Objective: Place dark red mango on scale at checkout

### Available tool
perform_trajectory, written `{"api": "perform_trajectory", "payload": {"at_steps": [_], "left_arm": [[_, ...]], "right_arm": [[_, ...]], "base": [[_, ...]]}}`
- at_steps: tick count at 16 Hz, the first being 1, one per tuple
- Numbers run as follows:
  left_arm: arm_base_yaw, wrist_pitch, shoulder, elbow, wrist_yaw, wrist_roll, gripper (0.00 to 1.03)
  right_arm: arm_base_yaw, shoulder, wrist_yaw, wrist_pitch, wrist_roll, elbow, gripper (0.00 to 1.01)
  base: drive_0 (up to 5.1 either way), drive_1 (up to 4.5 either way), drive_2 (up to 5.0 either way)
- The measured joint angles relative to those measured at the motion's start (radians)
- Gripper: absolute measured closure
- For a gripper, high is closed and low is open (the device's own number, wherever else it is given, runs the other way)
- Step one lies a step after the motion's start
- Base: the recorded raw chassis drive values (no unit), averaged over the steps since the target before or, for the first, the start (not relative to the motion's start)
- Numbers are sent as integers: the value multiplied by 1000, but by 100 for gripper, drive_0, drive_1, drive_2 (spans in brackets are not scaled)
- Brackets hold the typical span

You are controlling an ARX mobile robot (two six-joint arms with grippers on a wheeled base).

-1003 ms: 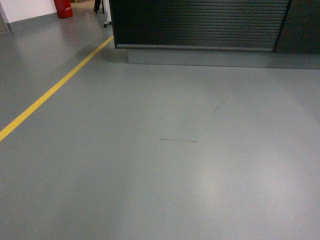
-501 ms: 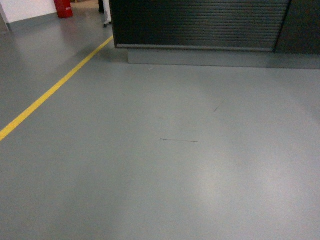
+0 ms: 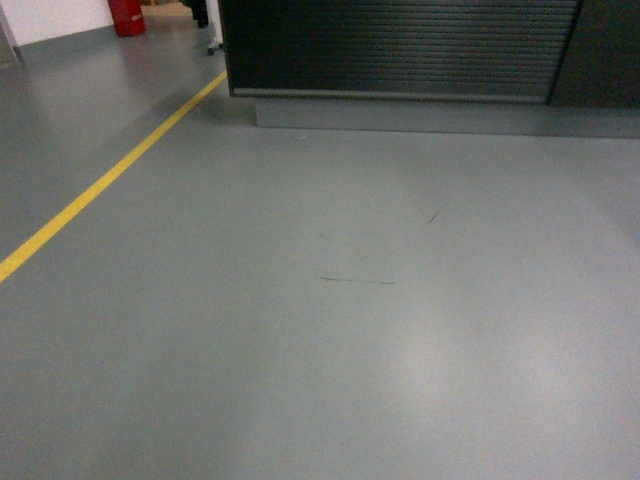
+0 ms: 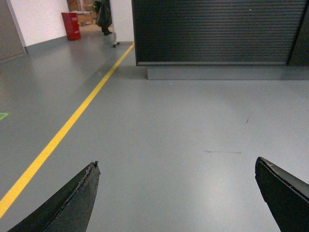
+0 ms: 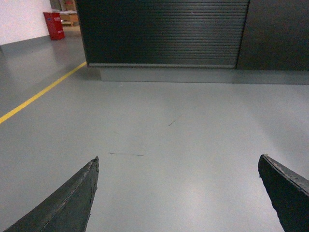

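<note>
The checkout (image 3: 400, 50) shows as a dark counter with a horizontally ribbed front on a grey plinth, at the far end of the grey floor; it also fills the top of the left wrist view (image 4: 217, 31) and the right wrist view (image 5: 164, 31). The dark red mango and the scale are out of view. My left gripper (image 4: 176, 164) is open, its two black fingers wide apart over bare floor with nothing between them. Over the floor too, my right gripper (image 5: 178, 162) stands open and empty. Neither gripper shows in the head view.
A yellow floor line (image 3: 100, 185) runs diagonally at the left toward the counter's left corner. A red bin (image 3: 127, 15) stands far back left by a white wall. A darker panel (image 3: 605, 50) adjoins the counter on the right. Faint scuff marks (image 3: 357, 281) cross the floor.
The view has barely shifted; the floor and the counter sit almost where they were a second ago.
</note>
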Motion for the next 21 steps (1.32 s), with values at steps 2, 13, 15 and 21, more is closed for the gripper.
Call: {"api": "perform_trajectory", "payload": {"at_steps": [2,13,15,21], "left_arm": [[0,0,0,0,0,0,5],[0,0,0,0,0,0,5],[0,0,0,0,0,0,5],[0,0,0,0,0,0,5]], "right_arm": [[0,0,0,0,0,0,3],[0,0,0,0,0,0,3],[0,0,0,0,0,0,3],[0,0,-1,0,0,0,3]], "base": [[0,0,0],[-3,200,-206],[-12,364,-388],[1,373,-370]]}}
